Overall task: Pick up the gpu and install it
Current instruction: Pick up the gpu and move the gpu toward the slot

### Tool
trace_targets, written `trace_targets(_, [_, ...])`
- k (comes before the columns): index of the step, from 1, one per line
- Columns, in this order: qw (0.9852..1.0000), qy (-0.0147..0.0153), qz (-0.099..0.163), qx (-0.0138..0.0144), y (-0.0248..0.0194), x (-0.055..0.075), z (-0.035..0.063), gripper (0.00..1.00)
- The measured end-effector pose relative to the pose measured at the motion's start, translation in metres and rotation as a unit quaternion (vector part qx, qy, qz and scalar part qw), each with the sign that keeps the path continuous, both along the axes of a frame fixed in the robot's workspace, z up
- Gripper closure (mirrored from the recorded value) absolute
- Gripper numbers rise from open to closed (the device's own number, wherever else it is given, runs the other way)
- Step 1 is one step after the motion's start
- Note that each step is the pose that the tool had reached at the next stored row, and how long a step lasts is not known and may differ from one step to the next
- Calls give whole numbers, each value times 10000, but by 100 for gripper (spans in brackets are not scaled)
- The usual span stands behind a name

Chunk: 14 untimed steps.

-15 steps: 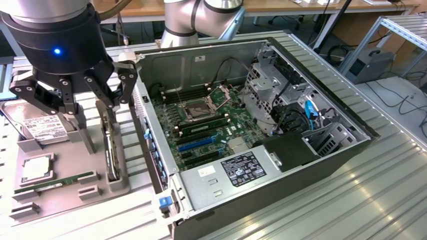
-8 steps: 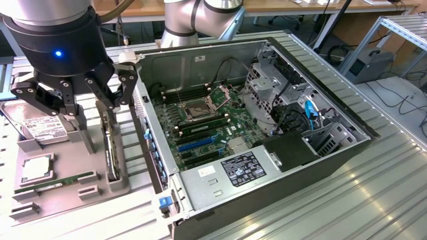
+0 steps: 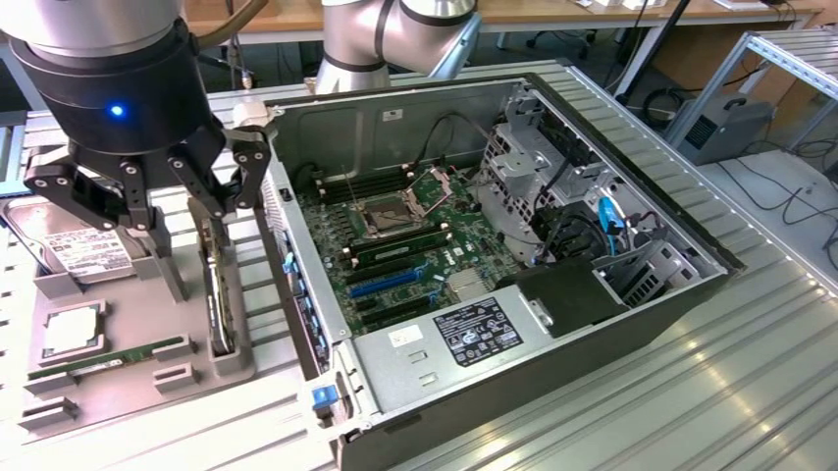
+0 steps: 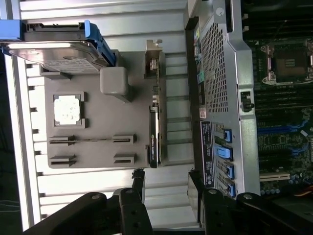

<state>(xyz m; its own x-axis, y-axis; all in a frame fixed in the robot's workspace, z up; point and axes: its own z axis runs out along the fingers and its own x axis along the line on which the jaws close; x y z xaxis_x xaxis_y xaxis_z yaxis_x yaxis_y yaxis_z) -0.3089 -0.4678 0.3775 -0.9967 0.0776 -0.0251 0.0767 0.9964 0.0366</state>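
exterior: high oblique | wrist: straight down | shared: fixture tray (image 3: 157,316), open case (image 3: 563,358)

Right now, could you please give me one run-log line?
gripper: open, empty | location: over gray tray, near gpu | gpu: on edge in tray, not installed | computer case: side open

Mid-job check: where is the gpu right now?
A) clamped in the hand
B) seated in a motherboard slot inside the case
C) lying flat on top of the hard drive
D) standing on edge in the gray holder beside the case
D: the gpu stands on edge in a slot of the gray holder, outside the open case, while the hand hangs open and empty over the holder.
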Motion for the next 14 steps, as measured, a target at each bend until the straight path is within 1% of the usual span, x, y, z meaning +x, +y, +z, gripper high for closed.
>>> trace_targets(14, [10000, 0, -5, 0, 0, 0, -43, 52])
